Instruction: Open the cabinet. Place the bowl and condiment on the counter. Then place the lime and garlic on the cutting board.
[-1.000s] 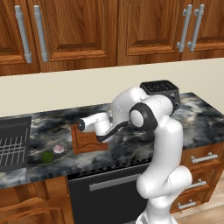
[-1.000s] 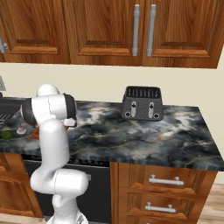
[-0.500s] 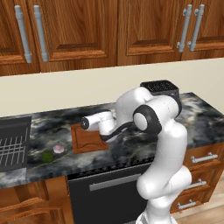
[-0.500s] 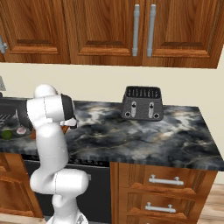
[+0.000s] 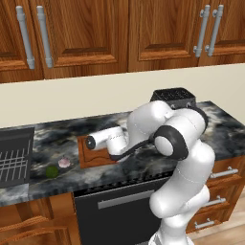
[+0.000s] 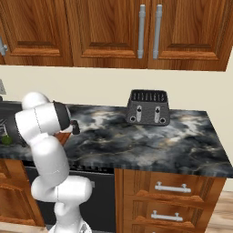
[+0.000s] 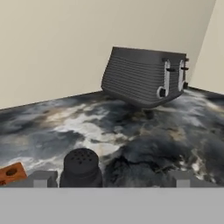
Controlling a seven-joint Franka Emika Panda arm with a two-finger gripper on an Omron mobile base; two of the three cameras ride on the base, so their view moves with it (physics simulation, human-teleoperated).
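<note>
So the tool (image 7: 109,178) is spread wide, tips far apart and nothing pinched between them. In the hand view the condiment (image 7: 81,168) stands upright on the bench (image 7: 131,131) just inside the left tip, around 7 o'clock in that frame, with the dark toaster (image 7: 146,76) farther off at about 1 o'clock.

From the left base view, the cutting board (image 5: 93,152) lies flat on the bench under the forearm. The garlic (image 5: 64,163) and lime (image 5: 51,171) sit on the stone off the board, at its 8 o'clock, close to each other. The cabinet (image 5: 81,33) doors are shut overhead. A dark sink rack (image 5: 14,155) is at the far left.
</note>
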